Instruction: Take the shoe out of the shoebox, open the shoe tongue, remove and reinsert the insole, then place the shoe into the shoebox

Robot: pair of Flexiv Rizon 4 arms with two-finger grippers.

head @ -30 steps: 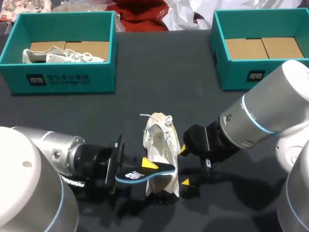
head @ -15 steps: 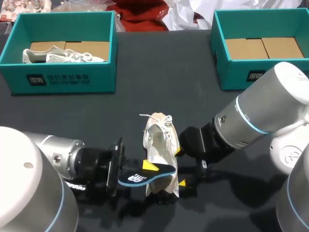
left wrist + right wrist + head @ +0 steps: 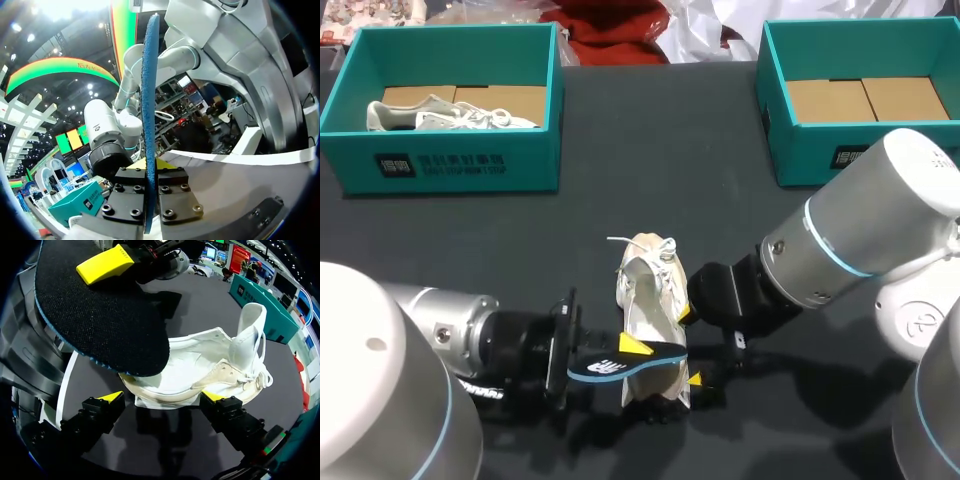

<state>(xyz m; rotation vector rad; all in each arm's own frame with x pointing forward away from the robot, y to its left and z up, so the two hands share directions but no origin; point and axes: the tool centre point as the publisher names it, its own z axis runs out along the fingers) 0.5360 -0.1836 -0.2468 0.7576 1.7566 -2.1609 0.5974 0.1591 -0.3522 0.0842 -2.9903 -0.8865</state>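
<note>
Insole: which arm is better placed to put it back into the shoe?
Left. The left gripper is shut on the insole and holds it above the white shoe. The right gripper is open beside the shoe, gripping nothing.

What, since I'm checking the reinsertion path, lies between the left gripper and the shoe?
Only the insole: the left gripper is shut on it, and its far end reaches over the shoe. The head view shows this.

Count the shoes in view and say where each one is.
2. One white shoe lies on the black table, near its front middle. The second shoe lies in the left teal shoebox. That box's wall may hide another.
</note>
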